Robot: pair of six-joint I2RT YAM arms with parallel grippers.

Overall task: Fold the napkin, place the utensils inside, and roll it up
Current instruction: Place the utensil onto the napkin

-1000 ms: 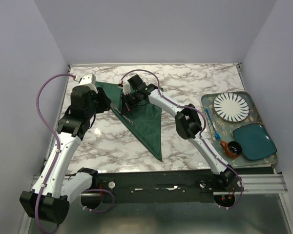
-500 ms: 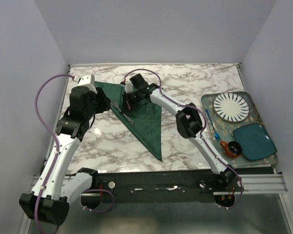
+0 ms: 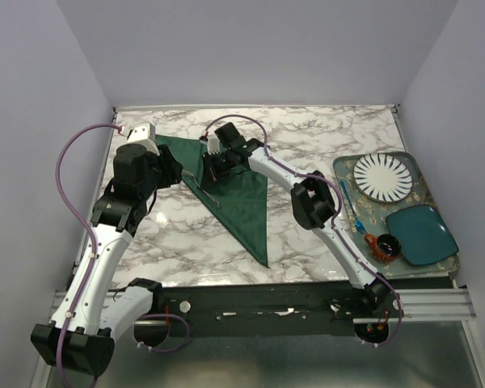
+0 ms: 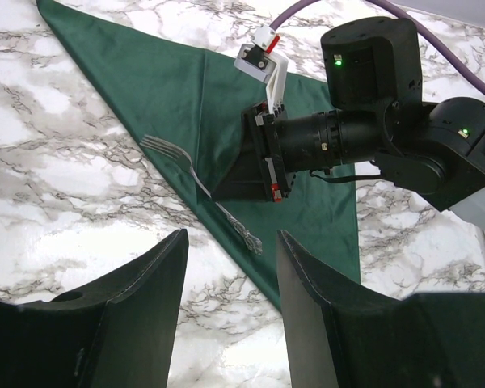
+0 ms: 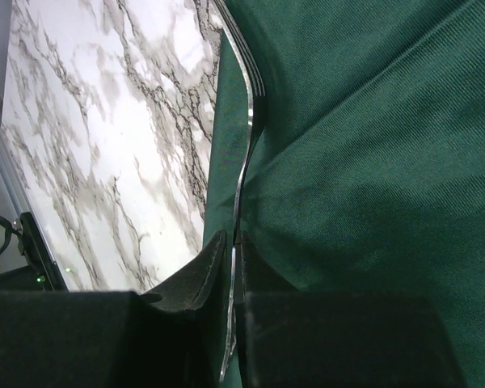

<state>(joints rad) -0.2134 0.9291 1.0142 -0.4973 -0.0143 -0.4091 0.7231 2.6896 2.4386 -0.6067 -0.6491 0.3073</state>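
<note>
The right claw (image 5: 230,246) is low over the table (image 3: 323,129), between 9 and 10 o'clock from the table's middle in the top view. Its two fingers are nearly together. The thin handle of the fork (image 4: 190,170) runs through the narrow slit between them, but I cannot tell whether they press on it. The fork lies flat along the long edge of the napkin (image 3: 246,206), right where cloth meets marble. Its tines point toward 11 o'clock and its handle toward 5 o'clock.

The napkin is folded into a dark green triangle. One corner is at 11 o'clock under the arms, and a long point reaches toward 6 o'clock.

The left claw (image 4: 230,242) hangs high above the table, on the fork's 9 o'clock side. Its fingers are wide apart, with nothing between them.

Well apart from all this, at 3 o'clock on the table, is a tray (image 3: 336,174) holding four things:
- A white ribbed plate (image 3: 382,178) fills its 12 o'clock end.
- A teal oval dish (image 3: 420,234) lies at its 5 o'clock end.
- A small dark cup with an orange rim (image 3: 385,245) is at 7 o'clock, just beside the dish.
- A thin blue stick (image 3: 347,202) lies along the 9 o'clock side, between the plate and the cup.
</note>
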